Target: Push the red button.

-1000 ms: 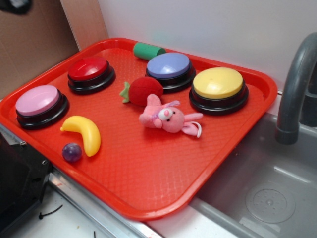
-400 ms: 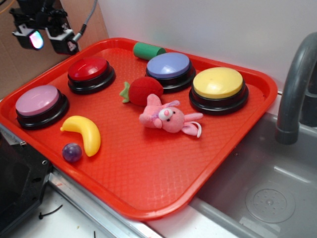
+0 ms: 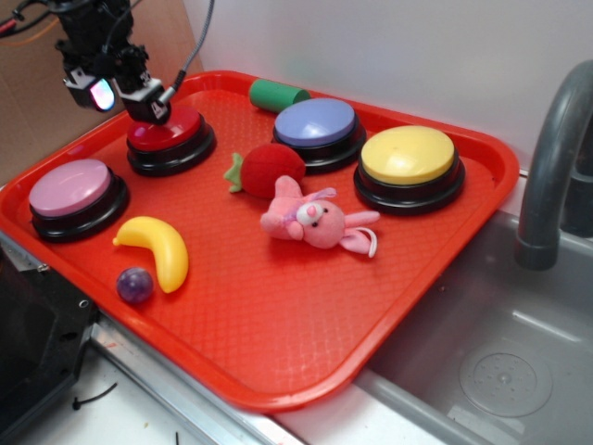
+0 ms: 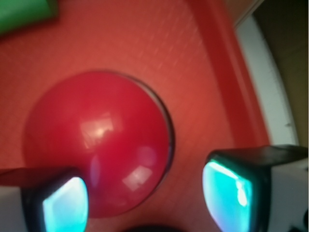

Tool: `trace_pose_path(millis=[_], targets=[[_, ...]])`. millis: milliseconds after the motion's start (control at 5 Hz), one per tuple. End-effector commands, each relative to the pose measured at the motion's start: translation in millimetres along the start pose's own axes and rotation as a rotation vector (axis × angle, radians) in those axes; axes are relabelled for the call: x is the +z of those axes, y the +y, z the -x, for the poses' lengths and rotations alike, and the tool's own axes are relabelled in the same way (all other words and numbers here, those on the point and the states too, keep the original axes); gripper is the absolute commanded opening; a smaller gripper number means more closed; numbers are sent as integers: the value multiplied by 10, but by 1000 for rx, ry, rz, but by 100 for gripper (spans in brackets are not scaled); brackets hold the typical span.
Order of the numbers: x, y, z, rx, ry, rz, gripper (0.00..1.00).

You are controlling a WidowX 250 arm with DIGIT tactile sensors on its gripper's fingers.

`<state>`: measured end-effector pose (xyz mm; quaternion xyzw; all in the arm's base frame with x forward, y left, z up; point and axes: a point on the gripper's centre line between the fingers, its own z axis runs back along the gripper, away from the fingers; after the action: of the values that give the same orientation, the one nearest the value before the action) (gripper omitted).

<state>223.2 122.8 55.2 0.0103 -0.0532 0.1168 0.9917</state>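
One red button [image 3: 170, 136], dome up.

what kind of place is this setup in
Probably a toy kitchen counter used as a robot test bench: a grey faucet arches over a sink basin, and beside it a red tray holds buzzer buttons and plush toys.
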Motion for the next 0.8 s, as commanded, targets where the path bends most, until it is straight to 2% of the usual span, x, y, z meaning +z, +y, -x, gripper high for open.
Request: trace_pose_path(millis=[0,400,600], targets=[[-71,-39,-35,-6,32,-34,100],[339,-62,-109,-12,0,-63,100],[559,-49,-165,2,-33,-41,100]])
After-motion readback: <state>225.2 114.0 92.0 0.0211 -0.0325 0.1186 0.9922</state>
